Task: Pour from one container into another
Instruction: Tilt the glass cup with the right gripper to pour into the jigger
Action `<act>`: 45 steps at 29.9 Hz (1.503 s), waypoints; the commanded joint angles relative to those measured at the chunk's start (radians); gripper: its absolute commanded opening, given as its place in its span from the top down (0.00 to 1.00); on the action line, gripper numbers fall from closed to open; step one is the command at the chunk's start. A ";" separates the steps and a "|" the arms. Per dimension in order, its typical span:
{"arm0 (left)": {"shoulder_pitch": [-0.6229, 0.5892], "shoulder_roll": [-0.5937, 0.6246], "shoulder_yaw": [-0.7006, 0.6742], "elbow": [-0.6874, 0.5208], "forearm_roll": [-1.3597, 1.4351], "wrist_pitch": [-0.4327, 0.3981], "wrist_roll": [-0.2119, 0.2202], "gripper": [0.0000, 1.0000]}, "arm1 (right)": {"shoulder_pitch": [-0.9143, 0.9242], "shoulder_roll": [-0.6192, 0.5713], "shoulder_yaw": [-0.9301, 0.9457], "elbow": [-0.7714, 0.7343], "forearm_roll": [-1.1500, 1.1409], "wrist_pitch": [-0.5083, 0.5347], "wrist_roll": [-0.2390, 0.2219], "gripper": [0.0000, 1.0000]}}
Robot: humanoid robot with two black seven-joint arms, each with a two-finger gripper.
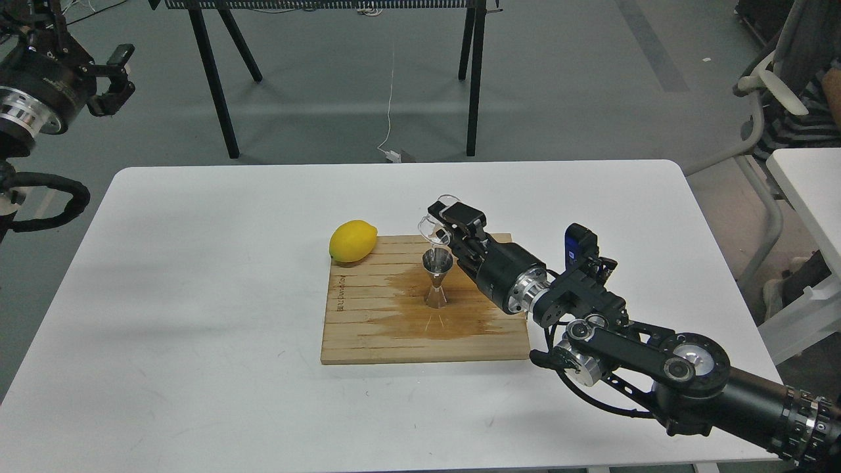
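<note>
At frame centre, the right gripper [441,220] clamps the small clear glass cup [433,226], tilted above the shiny steel hourglass jigger [437,280] standing on a wet-stained wooden board [368,328] (yellow lemon [353,241] at its corner). White table [197,295], grey floor. Left gripper [118,75], upper left, gapes empty.
</note>
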 commanded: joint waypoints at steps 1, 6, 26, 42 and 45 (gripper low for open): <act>0.000 0.001 0.000 -0.001 0.000 -0.001 0.000 0.01 | 0.019 -0.013 -0.016 -0.002 -0.003 0.000 0.000 0.77; 0.000 0.005 -0.006 -0.001 -0.001 0.001 0.000 0.01 | 0.040 -0.026 -0.033 -0.002 -0.003 0.000 0.000 0.77; 0.000 0.015 -0.006 -0.037 -0.001 0.024 0.001 0.01 | 0.096 -0.041 -0.072 -0.002 -0.003 0.003 0.003 0.77; -0.002 0.012 -0.005 -0.036 0.000 0.042 0.001 0.01 | 0.114 -0.049 -0.116 0.000 -0.003 0.001 0.009 0.77; -0.002 0.012 -0.005 -0.036 -0.001 0.056 0.003 0.01 | 0.114 -0.053 -0.116 0.000 -0.003 0.001 0.009 0.77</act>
